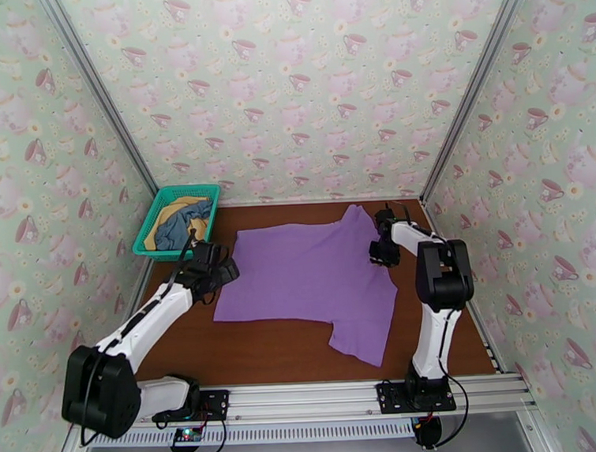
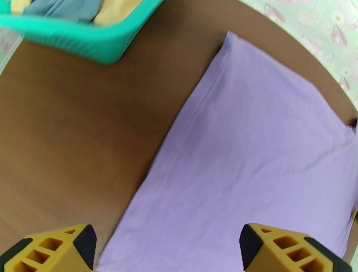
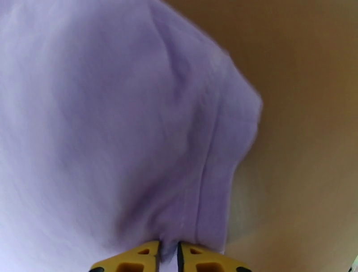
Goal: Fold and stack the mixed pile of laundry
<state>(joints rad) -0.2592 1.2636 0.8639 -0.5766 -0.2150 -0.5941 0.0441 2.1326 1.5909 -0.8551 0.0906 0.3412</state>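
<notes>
A: Where is the lilac shirt (image 1: 308, 274)?
B: Spread on the table (image 1: 264, 351); the right gripper (image 3: 168, 255) pinches its right edge, the left gripper (image 2: 168, 244) gapes empty over its left edge. The other garments (image 1: 179, 228) lie in the basket (image 1: 187, 188).

Bright, even light falls from above in the top view — shadows on the table (image 1: 288, 353) are faint and soft. The right wrist view is blurred across the lilac-purple shirt (image 3: 112, 134), and in the left wrist view the basket (image 2: 89, 42) at the far left edge looks soft and bowed.
</notes>
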